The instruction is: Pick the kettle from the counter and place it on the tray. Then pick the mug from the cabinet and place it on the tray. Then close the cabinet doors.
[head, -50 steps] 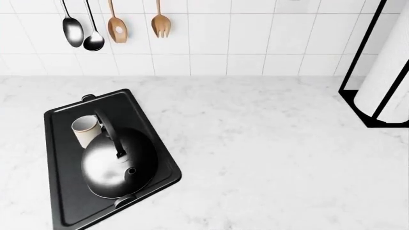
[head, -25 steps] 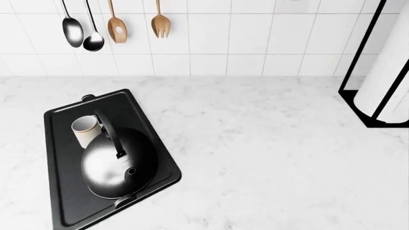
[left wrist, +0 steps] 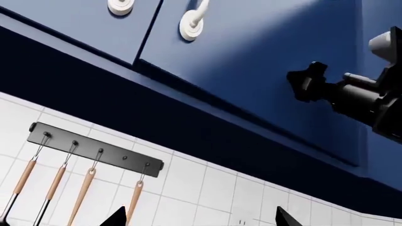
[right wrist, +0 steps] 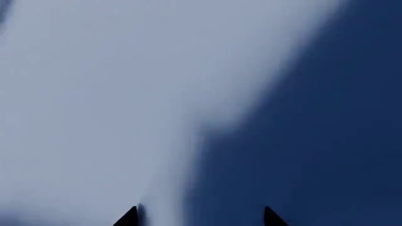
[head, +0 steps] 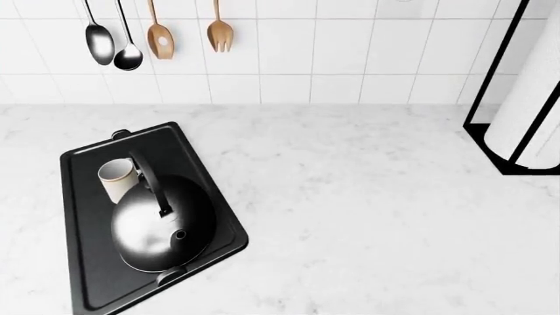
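The shiny dark chrome kettle (head: 162, 226) and small cream mug (head: 117, 180) were seen touching on the matte black tray (head: 92, 282), partly cut off. Only spread fingertips (left wrist: 284, 218) of the left gripper (left wrist: 199, 217) and right gripper (right wrist: 199, 217) were visible, nothing held.

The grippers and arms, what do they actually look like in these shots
Little shows. Each wrist view catches only two pointed black fingertips. In the left wrist view the right arm appears as dark, blocky black hardware with a knobby end and one pale grey part. No cables or markings visible.
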Controlling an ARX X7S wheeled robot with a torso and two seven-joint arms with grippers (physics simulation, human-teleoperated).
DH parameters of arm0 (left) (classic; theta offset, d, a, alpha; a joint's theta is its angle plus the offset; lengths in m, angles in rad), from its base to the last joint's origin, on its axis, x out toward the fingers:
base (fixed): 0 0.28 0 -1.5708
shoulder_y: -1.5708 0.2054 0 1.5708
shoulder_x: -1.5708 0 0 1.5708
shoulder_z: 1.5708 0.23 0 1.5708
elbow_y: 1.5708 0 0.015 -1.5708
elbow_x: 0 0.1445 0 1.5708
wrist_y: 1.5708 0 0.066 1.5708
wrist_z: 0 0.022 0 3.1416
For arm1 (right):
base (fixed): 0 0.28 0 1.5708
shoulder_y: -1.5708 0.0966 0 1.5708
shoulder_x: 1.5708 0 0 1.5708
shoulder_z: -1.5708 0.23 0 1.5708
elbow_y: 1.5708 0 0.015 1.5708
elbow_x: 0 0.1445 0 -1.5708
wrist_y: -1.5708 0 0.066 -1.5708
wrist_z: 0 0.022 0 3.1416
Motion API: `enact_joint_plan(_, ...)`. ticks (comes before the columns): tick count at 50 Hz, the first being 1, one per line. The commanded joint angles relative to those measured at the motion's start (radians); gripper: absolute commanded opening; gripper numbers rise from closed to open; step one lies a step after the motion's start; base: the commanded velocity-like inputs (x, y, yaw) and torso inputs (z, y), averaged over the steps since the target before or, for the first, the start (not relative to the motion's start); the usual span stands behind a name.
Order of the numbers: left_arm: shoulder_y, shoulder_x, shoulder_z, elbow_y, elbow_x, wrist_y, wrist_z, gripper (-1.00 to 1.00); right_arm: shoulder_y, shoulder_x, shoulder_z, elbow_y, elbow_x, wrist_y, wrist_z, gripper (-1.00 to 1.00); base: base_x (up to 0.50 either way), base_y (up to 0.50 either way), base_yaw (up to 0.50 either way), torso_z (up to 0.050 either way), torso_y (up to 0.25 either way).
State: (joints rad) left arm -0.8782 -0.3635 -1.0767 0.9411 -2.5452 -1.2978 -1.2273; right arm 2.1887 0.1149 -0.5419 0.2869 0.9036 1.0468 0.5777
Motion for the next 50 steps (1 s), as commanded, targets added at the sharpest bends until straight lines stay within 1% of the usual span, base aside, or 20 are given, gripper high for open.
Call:
enact_joint_plan(1, 0.018, 0.009, -0.024, -0.005, 0.003, -0.018, 0.018, 1.00, -0.111, -0.019, -0.217, 0.067, 0.115, 0.022, -0.061, 1.00, 0.00, 0.00, 0.00, 0.000, 0.000)
enact_joint_plan(8, 0.028, 0.019, -0.038, -0.011, 0.006, -0.036, 0.032, 1.00, -0.128, -0.023, -0.257, 0.083, 0.092, 0.017, -0.068, 1.00, 0.00, 0.00, 0.00, 0.000, 0.000)
enact_joint_plan(12, 0.033, 0.023, -0.047, -0.016, 0.009, -0.046, 0.039, 1.00, -0.126, -0.021, -0.250, 0.082, 0.095, 0.014, -0.060, 1.00, 0.00, 0.00, 0.00, 0.000, 0.000)
enact_joint_plan(19, 0.043, 0.030, -0.058, -0.020, 0.013, -0.059, 0.050, 1.00, -0.078, 0.010, -0.136, 0.006, 0.148, -0.014, 0.000, 1.00, 0.00, 0.00, 0.00, 0.000, 0.000)
enact_joint_plan(25, 0.046, 0.031, -0.053, -0.014, 0.017, -0.054, 0.053, 1.00, -0.002, 0.040, -0.018, -0.120, 0.249, 0.027, 0.084, 1.00, 0.00, 0.00, 0.00, 0.000, 0.000)
enact_joint_plan(31, 0.049, 0.031, -0.049, -0.008, 0.019, -0.048, 0.056, 1.00, 0.030, 0.083, 0.101, -0.276, 0.416, 0.118, 0.217, 1.00, 0.00, 0.00, 0.00, 0.000, 0.000)
enact_joint_plan(36, 0.043, 0.033, -0.024, 0.001, 0.031, -0.037, 0.053, 1.00, 0.052, 0.127, 0.190, -0.385, 0.574, 0.182, 0.345, 1.00, 0.00, 0.00, 0.00, 0.000, 0.000)
enact_joint_plan(39, 0.037, 0.036, -0.001, 0.009, 0.040, -0.029, 0.049, 1.00, 0.055, 0.158, 0.233, -0.454, 0.708, 0.216, 0.454, 1.00, 0.00, 0.00, 0.00, 0.000, 0.000)
enact_joint_plan(46, 0.027, 0.044, 0.044, 0.024, 0.059, -0.015, 0.041, 1.00, 0.015, 0.251, 0.265, -0.615, 1.018, 0.205, 0.694, 1.00, 0.00, 0.00, 0.00, 0.000, 0.000)
enact_joint_plan(50, 0.025, 0.053, 0.060, 0.028, 0.071, -0.018, 0.041, 1.00, -0.024, 0.313, 0.267, -0.703, 1.137, 0.173, 0.781, 1.00, 0.00, 0.00, 0.00, 0.000, 0.000)
